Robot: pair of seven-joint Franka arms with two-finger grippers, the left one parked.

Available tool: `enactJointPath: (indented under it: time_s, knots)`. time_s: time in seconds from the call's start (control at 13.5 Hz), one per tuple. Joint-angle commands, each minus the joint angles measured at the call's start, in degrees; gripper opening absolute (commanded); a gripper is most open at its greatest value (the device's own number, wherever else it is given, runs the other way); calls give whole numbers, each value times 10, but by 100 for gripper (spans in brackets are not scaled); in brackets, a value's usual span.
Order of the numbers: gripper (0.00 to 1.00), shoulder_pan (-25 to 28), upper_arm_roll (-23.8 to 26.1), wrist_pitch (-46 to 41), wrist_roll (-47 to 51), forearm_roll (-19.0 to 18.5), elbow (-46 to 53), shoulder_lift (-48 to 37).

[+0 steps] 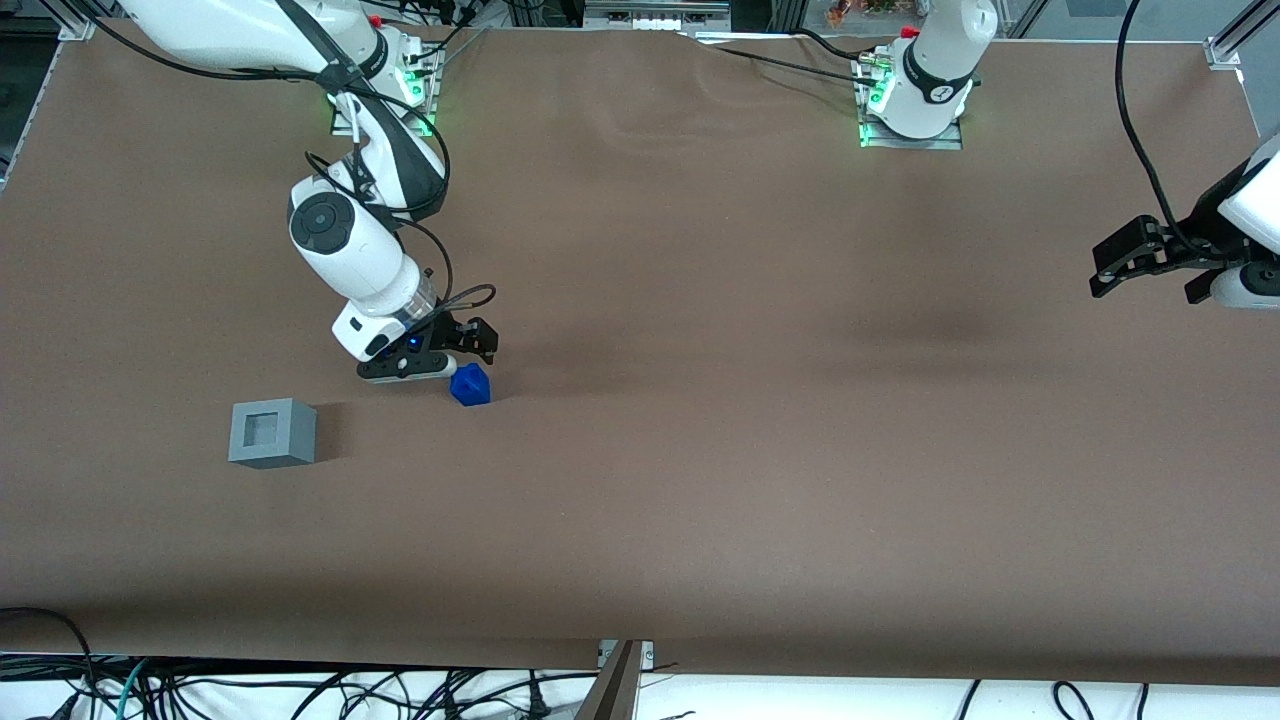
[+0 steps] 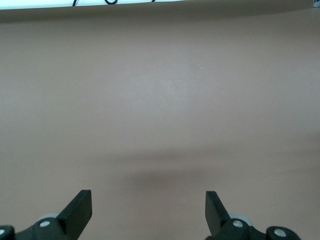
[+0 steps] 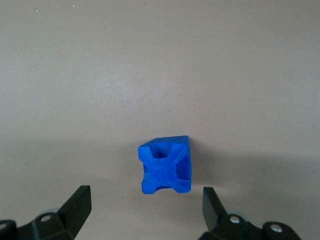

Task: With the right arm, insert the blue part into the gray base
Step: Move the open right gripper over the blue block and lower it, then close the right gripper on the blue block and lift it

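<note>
From the front, the right arm [image 1: 355, 250] is covering much of its own gripper [image 1: 470, 352], so the finger spread is hard to judge there. The right wrist view is settling it: the fingers [image 3: 77, 205] are standing wide apart, holding nothing, with the blue part [image 3: 165, 165] lying on the brown table [image 1: 750, 450] between them, untouched, cross-ridged end showing. Only the front view is showing the gray base [image 1: 272, 433], sitting at about eight o'clock from the blue part, well apart, recess facing up.
</note>
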Motion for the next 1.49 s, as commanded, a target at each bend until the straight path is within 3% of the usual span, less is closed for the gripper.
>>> enactJointPath:
  time_s: [0.0, 0.22, 0.59, 1.04, 1.41]
  knots:
    - [98, -3, -2, 22, 11, -24, 0, 19]
    - [91, 4, -14, 29, 28, -60, 2, 34]
    - [88, 22, -18, 28, 32, -70, 32, 50]
    - [86, 24, -30, 30, 36, -110, 45, 69]
    - [60, 25, -32, 32, 36, -110, 45, 72]
